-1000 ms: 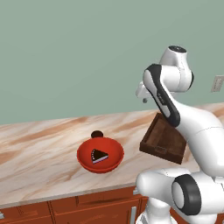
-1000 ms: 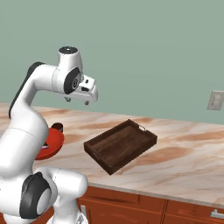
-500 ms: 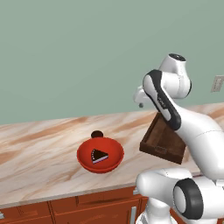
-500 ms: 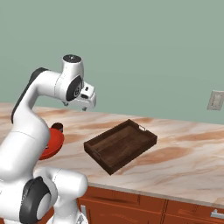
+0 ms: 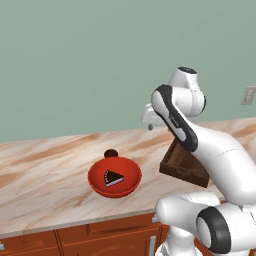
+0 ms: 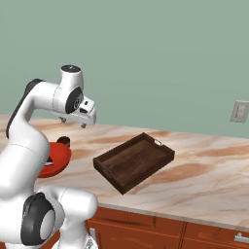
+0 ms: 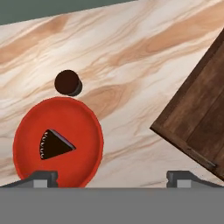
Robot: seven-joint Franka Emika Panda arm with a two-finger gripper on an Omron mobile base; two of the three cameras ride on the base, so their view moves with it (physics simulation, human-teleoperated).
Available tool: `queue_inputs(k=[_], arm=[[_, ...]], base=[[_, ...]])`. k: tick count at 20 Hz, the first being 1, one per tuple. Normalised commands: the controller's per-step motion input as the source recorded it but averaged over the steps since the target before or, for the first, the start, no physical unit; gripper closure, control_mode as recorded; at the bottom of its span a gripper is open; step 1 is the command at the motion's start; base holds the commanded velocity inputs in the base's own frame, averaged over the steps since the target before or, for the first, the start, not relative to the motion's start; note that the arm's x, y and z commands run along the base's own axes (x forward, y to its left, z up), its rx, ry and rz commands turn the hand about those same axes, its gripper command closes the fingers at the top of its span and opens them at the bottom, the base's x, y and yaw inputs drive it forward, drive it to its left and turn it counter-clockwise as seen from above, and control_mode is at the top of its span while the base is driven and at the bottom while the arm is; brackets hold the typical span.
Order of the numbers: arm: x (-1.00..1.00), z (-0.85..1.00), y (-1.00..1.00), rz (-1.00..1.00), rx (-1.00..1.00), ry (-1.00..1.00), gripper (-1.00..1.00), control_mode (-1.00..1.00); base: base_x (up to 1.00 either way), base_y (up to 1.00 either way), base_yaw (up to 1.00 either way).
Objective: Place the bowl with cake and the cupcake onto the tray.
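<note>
Hovering above the marble bench (image 5: 45, 165), the tool (image 6: 73, 121) is being held spread wide and empty, with nothing between its two dark tips, which are showing far apart at the bottom of the hand view. It is being carried high over the stretch of bench between the bowl with cake (image 5: 114, 177) and the tray (image 6: 134, 161), touching neither.

Nothing is yet being set on the tray, which is lying bare on the bench to the right of the bowl, well apart from it. The bowl is resting flat on the bench near its front edge, and the cupcake (image 7: 67, 82) is standing just beside the bowl's far rim, so close that whether the two are touching cannot be told. Both are probably being left there because neither is yet being lifted; the spread jaws are judged to be a readying for a grasp on one of them, the bowl's rim or the small cupcake.

The tray is being kept turned at an angle to the bench edge, its long axis running from near left to far right in the right base view, with a small handle at its far end. The cake wedge (image 7: 55, 145) is lying with its point aimed to the right, toward the tray, its broad back being turned left.
</note>
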Motion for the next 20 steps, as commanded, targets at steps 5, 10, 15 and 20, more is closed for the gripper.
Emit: queue_inputs(k=[5, 10, 15, 20], arm=[[-0.08, -0.11, 0.37, 0.0, 0.0, 0.2, -1.0, -1.0], [-0.11, -0.13, 0.27, 0.0, 0.0, 0.15, -1.0, -1.0], [-0.16, -0.15, 0.17, 0.0, 0.0, 0.1, -1.0, -1.0], [-0.11, -0.34, 0.0, 0.0, 0.0, 0.01, -1.0, -1.0]], base=[[0.0, 0.0, 0.0], [0.0, 0.0, 0.0], [0.0, 0.0, 0.0], [0.0, 0.0, 0.0]])
